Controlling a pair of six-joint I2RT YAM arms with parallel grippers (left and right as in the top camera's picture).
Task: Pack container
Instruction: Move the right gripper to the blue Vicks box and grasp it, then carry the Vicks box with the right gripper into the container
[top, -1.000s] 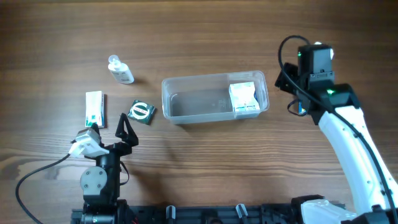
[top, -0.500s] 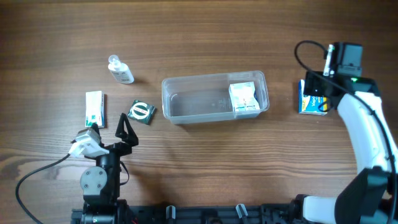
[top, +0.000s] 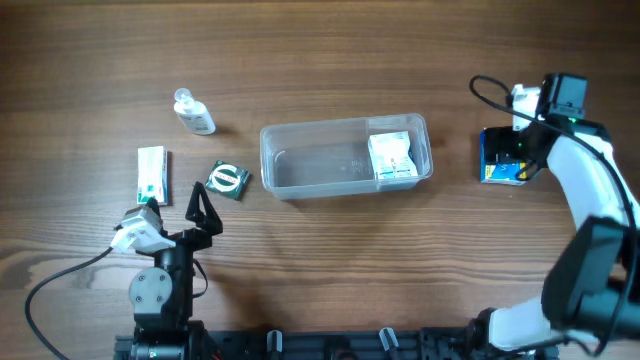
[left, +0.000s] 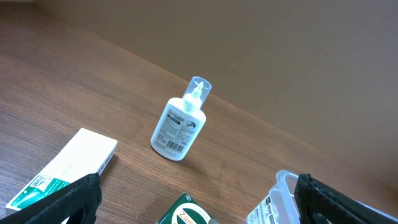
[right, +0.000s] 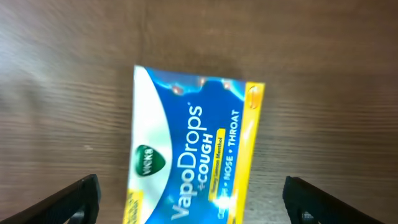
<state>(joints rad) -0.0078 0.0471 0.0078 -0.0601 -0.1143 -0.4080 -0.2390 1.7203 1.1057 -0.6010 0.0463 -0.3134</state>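
Overhead: clear round-cornered container (top: 310, 166), woodgrain table (top: 350, 60)

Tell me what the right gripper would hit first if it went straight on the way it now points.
The blue and yellow VapoDrops cough-drop pack. It lies flat on the wooden table, centred ahead of the right gripper, whose jaws stand wide open. The wrist view does not show how far off it is.

Robot lab bench, clearly.
Wood-grain table (top: 330, 260), arm base (top: 160, 295) mounted at its near edge, cable (top: 70, 263) trailing across, cough-drop pack (right: 193, 155) and small bottle (left: 180, 124) laid out.
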